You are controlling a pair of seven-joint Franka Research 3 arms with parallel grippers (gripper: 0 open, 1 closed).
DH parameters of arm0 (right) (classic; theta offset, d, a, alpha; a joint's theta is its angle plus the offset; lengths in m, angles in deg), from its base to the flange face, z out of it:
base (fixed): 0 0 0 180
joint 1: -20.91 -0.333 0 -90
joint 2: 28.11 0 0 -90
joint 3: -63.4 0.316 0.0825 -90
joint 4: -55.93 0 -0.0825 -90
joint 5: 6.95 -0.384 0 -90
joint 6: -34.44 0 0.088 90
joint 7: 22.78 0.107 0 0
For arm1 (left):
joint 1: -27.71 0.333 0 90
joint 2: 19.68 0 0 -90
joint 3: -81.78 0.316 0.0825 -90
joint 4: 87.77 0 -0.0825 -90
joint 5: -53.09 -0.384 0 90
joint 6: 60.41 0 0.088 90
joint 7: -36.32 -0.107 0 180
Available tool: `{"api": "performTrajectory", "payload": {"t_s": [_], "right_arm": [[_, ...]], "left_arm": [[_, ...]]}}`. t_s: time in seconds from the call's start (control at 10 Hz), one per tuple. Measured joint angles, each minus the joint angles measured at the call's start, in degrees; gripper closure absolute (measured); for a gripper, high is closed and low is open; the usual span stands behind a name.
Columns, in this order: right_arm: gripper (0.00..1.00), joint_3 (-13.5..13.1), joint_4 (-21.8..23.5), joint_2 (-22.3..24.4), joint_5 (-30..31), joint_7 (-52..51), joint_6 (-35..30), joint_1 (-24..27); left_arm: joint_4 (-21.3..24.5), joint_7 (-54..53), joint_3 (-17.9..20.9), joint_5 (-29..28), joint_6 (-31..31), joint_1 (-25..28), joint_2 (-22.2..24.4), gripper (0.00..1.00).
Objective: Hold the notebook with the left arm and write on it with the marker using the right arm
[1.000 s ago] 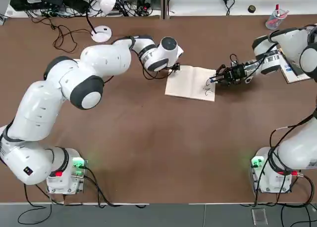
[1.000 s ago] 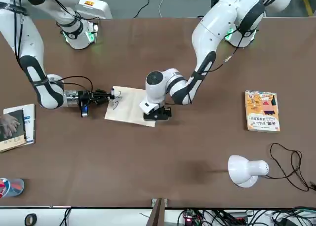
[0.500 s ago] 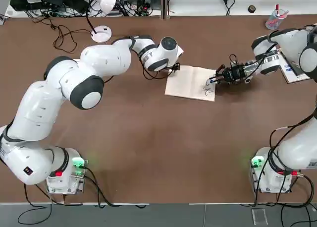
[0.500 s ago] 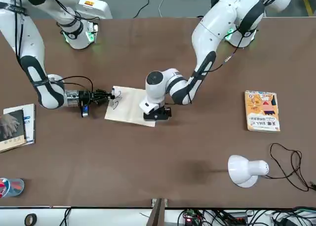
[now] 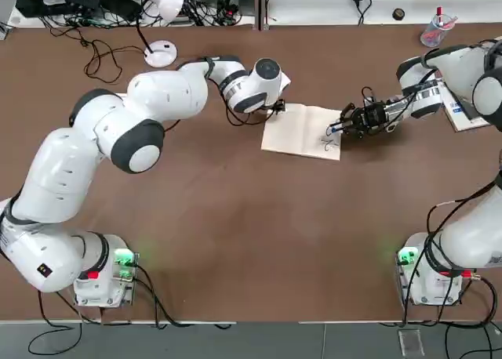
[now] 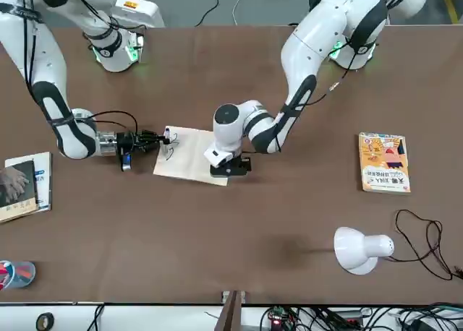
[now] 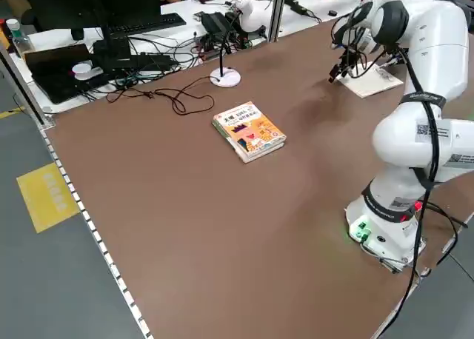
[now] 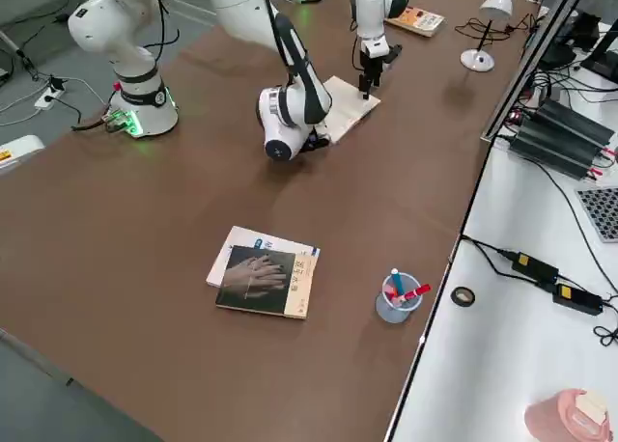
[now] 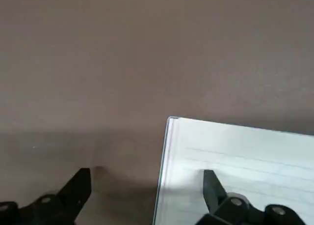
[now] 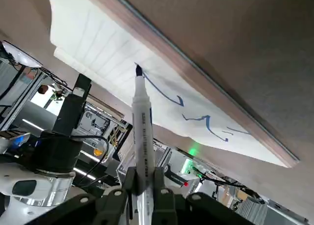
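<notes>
Partly hidden: marker [image 10: 142,131] base inside right tool [image 10: 143,183].

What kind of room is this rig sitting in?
Most likely a robotics lab or workshop. Two white arms are bolted to a big brown table, a side bench carries power bricks and cables, and a monitor and keyboard sit on a desk nearby.

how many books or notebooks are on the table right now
4: the open notebook mid-table between the two grippers, the orange-yellow illustrated book at the robot's far left, and a dark-covered book on a white-covered book at its far right.
</notes>
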Motion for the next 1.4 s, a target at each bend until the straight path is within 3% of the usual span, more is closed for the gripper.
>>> {"api": "performTrajectory", "payload": {"t_s": [1.4], "right_arm": [[0.83,0.1,0.4,-0.1,-1.6,0.0,0.0,-3.3]], "left_arm": [[0.0,0.0,0.0,0.0,0.0,0.0,0.0,0.0]]}}
